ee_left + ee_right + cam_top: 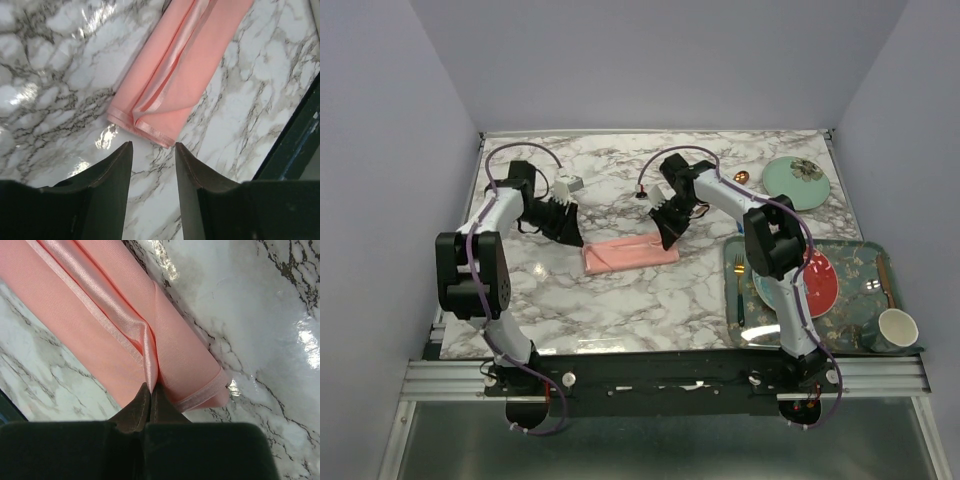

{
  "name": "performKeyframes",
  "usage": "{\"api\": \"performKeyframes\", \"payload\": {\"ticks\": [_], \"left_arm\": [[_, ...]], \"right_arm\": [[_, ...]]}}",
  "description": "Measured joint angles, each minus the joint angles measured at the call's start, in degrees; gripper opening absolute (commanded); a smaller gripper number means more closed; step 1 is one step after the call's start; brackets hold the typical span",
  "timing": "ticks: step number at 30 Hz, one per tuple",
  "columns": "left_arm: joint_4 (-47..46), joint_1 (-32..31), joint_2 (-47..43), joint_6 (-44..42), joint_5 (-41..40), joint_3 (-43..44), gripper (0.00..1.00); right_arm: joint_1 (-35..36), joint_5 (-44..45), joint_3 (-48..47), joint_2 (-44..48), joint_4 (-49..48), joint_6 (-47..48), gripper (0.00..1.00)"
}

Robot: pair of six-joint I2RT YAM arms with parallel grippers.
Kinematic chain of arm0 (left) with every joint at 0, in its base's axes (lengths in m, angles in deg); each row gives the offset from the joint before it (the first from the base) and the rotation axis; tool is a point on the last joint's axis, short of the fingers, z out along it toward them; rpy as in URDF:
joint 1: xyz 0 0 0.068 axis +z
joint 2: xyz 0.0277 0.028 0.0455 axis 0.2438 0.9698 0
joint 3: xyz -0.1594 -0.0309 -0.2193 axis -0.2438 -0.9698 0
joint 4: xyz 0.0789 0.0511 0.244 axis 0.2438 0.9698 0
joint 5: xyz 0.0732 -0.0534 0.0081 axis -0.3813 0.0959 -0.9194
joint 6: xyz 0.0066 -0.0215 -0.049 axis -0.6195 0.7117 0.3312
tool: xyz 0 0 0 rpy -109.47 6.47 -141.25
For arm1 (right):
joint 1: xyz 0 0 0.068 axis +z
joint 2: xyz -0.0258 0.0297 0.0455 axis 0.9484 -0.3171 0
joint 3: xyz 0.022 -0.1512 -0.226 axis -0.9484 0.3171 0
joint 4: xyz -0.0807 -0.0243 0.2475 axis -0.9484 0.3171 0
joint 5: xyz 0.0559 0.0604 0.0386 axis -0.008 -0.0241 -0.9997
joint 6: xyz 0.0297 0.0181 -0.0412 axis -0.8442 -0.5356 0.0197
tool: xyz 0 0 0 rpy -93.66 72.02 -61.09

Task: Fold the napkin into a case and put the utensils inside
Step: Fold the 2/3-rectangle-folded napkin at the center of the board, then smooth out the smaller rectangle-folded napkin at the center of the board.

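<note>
The pink napkin (630,255) lies on the marble as a narrow folded rectangle, a case shape with its satin hem along the top. My left gripper (570,232) is open just short of the napkin's left end (172,75); only bare marble shows between its fingertips (153,145). My right gripper (670,238) is shut on a raised satin fold at the napkin's right end (125,325), with the pinch at the fingertips (151,386). Of the utensils, I make out a slim copper-brown one (886,280) and a gold-headed fork on the tray.
A patterned green tray (850,255) at the right holds a red plate (817,285), a white cup (897,328) and a gold-headed fork with a teal handle (739,290). A mint plate (796,182) and a small copper object (741,177) sit at the back right.
</note>
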Motion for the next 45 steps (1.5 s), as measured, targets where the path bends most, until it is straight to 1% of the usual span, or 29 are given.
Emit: {"api": "performKeyframes", "payload": {"ticks": [4, 7, 12, 15, 17, 19, 24, 32, 33, 34, 38, 42, 43, 45], "left_arm": [[-2.9, 0.1, -6.0, 0.7, 3.5, 0.2, 0.52], [-4.7, -1.3, -5.8, 2.1, 4.5, 0.6, 0.51], [-7.6, -4.1, -1.4, 6.8, 4.7, 0.6, 0.50], [-8.0, -5.5, 1.5, 7.6, 3.7, 0.9, 0.49], [-8.3, -6.2, 3.8, 8.1, 2.8, 1.8, 0.47], [-8.6, -6.9, 6.0, 8.5, 1.9, 2.8, 0.43], [-8.4, -8.7, 10.6, 8.7, 0.3, 5.0, 0.38], [-8.1, -9.6, 12.5, 9.0, -1.5, 6.9, 0.38], [-8.4, -9.6, 12.5, 9.2, -1.5, 6.9, 0.40], [-8.8, -9.4, 12.4, 9.6, -1.5, 6.8, 0.44], [-10.8, -8.6, 10.4, 11.4, -1.5, 5.3, 0.49], [-11.6, -8.3, 7.6, 11.8, -1.5, 5.0, 0.49], [-11.9, -8.4, 7.3, 11.8, -0.9, 5.1, 0.45], [-12.3, -8.4, 7.3, 11.9, 0.1, 5.1, 0.43]], "right_arm": [[0.0, -1.6, 0.0, 0.0, 0.3, -2.3, 0.01], [0.0, -2.9, -0.2, 0.0, 0.6, -4.0, 0.01], [0.0, -4.5, -2.4, 0.0, 1.0, -5.2, 0.01], [0.0, -5.1, -2.7, 0.0, 0.9, -5.7, 0.01], [0.0, -5.3, -2.8, 0.0, 0.9, -5.8, 0.02], [0.0, -5.4, -3.5, -0.2, 0.9, -6.0, 0.02], [0.0, -6.0, -7.3, -1.8, 0.5, -6.9, 0.02], [-0.1, -5.9, -8.3, -5.0, -0.4, -7.8, 0.01], [-0.1, -5.8, -8.3, -5.6, -0.4, -8.0, 0.01], [-0.1, -5.9, -8.3, -6.5, -0.4, -8.6, 0.01], [-0.2, -6.3, -9.9, -7.6, 0.1, -9.9, 0.01], [-0.2, -6.3, -10.1, -7.9, 0.1, -10.5, 0.01], [-0.2, -6.4, -9.8, -7.8, 0.0, -10.6, 0.01], [-0.3, -7.2, -8.6, -7.4, -0.2, -10.9, 0.01]]}}
